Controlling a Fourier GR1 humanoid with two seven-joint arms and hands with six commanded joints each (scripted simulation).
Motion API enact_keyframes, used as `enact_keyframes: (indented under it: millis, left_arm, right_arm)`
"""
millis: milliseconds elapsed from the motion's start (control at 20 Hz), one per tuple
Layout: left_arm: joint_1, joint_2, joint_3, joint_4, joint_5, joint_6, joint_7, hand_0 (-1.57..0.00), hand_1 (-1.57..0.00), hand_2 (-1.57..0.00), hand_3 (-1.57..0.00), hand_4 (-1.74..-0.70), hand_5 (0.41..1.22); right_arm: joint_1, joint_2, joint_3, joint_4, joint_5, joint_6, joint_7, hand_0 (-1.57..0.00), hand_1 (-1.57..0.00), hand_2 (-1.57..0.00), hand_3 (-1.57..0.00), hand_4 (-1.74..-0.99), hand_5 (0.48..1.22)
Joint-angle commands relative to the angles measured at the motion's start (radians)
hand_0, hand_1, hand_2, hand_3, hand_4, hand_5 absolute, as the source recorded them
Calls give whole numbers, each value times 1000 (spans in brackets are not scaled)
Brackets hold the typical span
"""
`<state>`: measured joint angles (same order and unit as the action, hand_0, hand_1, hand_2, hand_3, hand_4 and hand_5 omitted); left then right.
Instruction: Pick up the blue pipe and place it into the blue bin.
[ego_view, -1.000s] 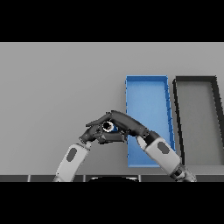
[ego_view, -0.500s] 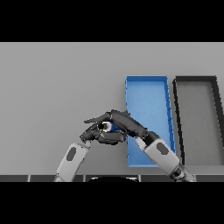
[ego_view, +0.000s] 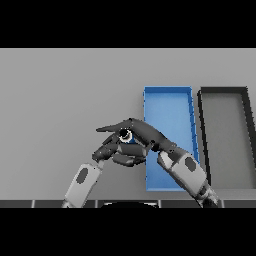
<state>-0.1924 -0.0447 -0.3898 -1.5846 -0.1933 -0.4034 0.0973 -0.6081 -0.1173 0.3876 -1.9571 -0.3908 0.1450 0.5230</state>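
Note:
The blue pipe (ego_view: 127, 135) is a short tube with its round end facing me, just left of the blue bin (ego_view: 170, 100). My right hand (ego_view: 145, 133) reaches in from the lower right, shut on the pipe, with its fingers stretched left over the top and its thumb underneath. My left hand (ego_view: 107, 150) comes up from the lower left and sits just below and left of the pipe, fingers relaxed, partly tucked under the right hand. Most of the pipe's body is hidden by the fingers.
The blue bin is a long open tray running away from me, with my right forearm (ego_view: 186, 170) across its near end. A dark grey bin (ego_view: 224, 135) of the same shape stands to its right. Grey table (ego_view: 60, 95) spreads out on the left.
The right hand has lifted the pipe slightly up the view and its fingers still reach about as far left. The left hand has stayed almost where it was.

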Motion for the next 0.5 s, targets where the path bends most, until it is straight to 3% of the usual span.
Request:
enact_keyframes:
  millis: [0,100,200,350,450]
  left_arm:
    - [-10,-1,6,6,0,2,15,-10,-9,-9,-8,-908,456]
    - [1,7,5,-10,4,-3,7,-6,-5,-5,-5,-906,445]
    - [5,11,11,-10,15,-10,20,-3,-3,-3,-3,-906,437]
    - [-8,-1,11,-1,4,2,43,-1,-1,-1,-1,-902,432]
    - [-1,11,13,-17,8,-4,35,0,0,0,0,-892,428]
  right_arm:
    - [-48,-9,-43,6,-52,-13,21,-1571,-1571,-1571,-1571,-1741,1221]
    - [-164,-36,-110,17,-146,-27,54,-1571,-1571,-1571,-1571,-1741,1221]
    - [-251,-73,-176,46,-215,-38,52,-1571,-1571,-1571,-1571,-1741,1221]
    - [-351,-152,-274,116,-167,-104,23,-1571,-1571,-1571,-1571,-1741,1221]
    - [-407,-195,-320,185,-130,-123,49,-1571,-1571,-1571,-1571,-1741,1221]
